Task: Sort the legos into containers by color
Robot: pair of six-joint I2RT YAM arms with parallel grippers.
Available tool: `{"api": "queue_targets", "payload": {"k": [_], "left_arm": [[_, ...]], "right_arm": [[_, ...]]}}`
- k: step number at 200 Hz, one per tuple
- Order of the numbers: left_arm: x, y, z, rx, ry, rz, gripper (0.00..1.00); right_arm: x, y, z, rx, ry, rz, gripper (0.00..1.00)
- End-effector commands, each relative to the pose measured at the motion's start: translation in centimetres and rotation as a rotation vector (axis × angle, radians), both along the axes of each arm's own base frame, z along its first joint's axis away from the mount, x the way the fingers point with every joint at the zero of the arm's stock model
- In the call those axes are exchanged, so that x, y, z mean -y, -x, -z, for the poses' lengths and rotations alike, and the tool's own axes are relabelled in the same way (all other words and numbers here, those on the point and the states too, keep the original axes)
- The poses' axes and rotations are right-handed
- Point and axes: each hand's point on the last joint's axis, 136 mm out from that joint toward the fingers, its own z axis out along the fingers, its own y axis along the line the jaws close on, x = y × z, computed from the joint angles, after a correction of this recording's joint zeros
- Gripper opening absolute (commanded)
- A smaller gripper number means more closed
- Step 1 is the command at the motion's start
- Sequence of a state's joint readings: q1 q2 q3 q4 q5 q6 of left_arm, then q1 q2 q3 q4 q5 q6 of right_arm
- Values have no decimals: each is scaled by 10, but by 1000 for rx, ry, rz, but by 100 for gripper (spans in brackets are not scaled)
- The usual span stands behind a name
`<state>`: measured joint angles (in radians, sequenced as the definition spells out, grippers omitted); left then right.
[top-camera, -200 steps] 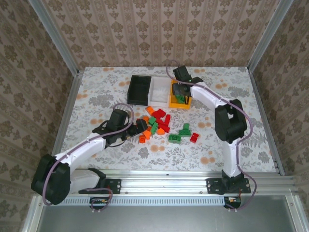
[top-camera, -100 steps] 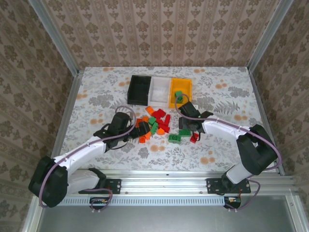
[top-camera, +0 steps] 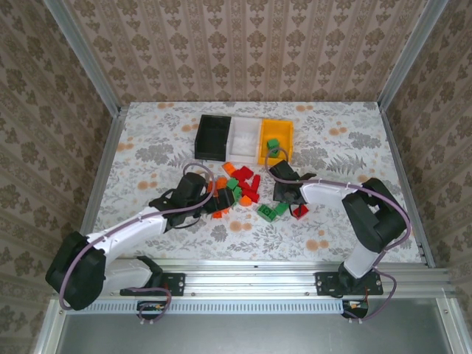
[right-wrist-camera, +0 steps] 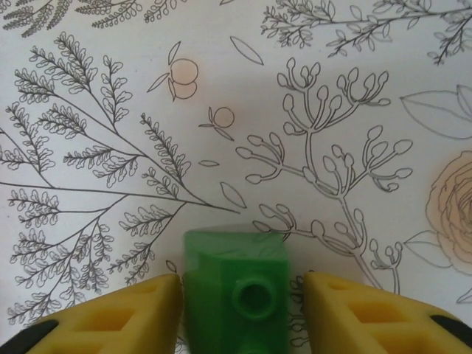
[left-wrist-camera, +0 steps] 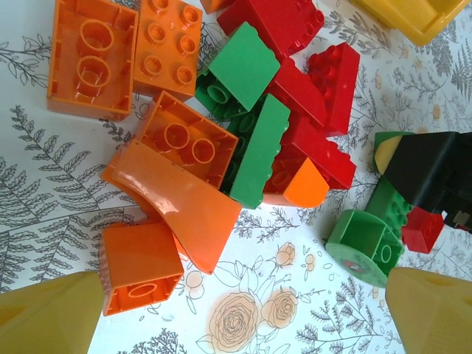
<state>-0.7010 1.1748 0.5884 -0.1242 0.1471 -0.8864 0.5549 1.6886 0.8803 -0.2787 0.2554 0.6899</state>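
Note:
The legos lie in a loose pile (top-camera: 242, 188) of red, orange and green bricks at mid table. My left gripper (top-camera: 222, 201) sits at the pile's left edge, open; between its yellow fingers (left-wrist-camera: 51, 310) there is bare floral cloth, with an orange brick (left-wrist-camera: 140, 265) just ahead. My right gripper (top-camera: 287, 195) is low at the pile's right side, open, its fingers (right-wrist-camera: 110, 313) straddling a green brick (right-wrist-camera: 236, 291) that rests on the table. The black bin (top-camera: 212, 137), white bin (top-camera: 243, 136) and yellow-orange bin (top-camera: 276, 139) stand in a row behind; green legos (top-camera: 273, 144) lie in the yellow-orange one.
Stray green bricks (top-camera: 268, 212) and a red brick (top-camera: 300, 210) lie beside the right gripper. My right gripper shows as a black shape (left-wrist-camera: 424, 173) in the left wrist view. Aluminium rails and patterned walls bound the table (top-camera: 147, 147).
The right arm swung from over the yellow-orange bin down to the pile's right side and now straddles a green brick. The left gripper slid right, closer to the pile.

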Motion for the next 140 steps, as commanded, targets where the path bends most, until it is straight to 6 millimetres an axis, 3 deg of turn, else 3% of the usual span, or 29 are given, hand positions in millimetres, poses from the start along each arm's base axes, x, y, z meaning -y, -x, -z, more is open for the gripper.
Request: {"api": "queue_targets", "payload": {"k": [1, 35, 75, 113, 140], "left_arm": [[-4, 1, -3, 16, -4, -18, 100], [-2, -1, -2, 15, -10, -18, 100], [1, -2, 3, 0, -9, -11, 100], [5, -4, 3, -2, -3, -7, 100], [7, -5, 3, -2, -6, -3, 100]], "right_arm": [[-11, -10, -1, 16, -32, 2, 41], [-5, -14, -2, 35, 20, 2, 33], [-8, -22, -20, 86, 53, -39, 30], [-16, -32, -58, 169, 74, -86, 31], [-17, -61, -91, 242, 124, -109, 31]]}}
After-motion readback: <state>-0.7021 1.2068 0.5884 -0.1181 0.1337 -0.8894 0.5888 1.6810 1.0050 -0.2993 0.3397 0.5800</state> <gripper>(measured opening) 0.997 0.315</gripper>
